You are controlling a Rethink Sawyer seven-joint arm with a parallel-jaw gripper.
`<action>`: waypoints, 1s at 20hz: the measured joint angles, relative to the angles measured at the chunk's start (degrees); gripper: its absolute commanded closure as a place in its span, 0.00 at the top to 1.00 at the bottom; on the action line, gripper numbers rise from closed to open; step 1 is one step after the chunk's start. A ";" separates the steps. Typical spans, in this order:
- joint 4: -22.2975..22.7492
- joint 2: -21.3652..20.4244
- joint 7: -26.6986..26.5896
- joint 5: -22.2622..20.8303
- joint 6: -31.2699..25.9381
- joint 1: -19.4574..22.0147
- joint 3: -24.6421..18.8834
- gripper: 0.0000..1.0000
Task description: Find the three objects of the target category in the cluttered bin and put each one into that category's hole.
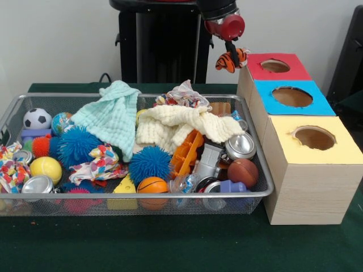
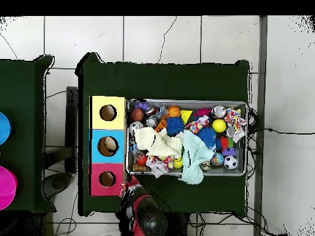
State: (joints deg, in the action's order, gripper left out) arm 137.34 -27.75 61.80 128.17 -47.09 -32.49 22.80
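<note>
Front view, upper right: the gripper [image 1: 231, 55] clamps a striped tiger toy [image 1: 231, 59], dangling beside the red hole [image 1: 275, 66]. Not dropped yet; overhead, something pale already sits in the blue hole [image 2: 108, 146]. Bin [image 1: 170, 98] remains crowded.

1. Orange, black-striped tiger plush toy [image 1: 231, 59] hangs in the air, just beside the red box [image 1: 278, 68]
2. Red [image 2: 107, 179], blue [image 2: 108, 145] and yellow [image 2: 108, 112] box holes face up
</note>
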 measured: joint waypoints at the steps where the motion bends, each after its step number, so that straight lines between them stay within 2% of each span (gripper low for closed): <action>1: 0.00 0.05 0.00 0.17 -0.01 -0.08 -0.01 0.00; 20: 0.00 0.97 0.00 2.17 0.05 -3.54 1.32 0.00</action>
State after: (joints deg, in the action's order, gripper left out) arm 137.34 -26.77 61.80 130.34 -47.04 -36.03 24.12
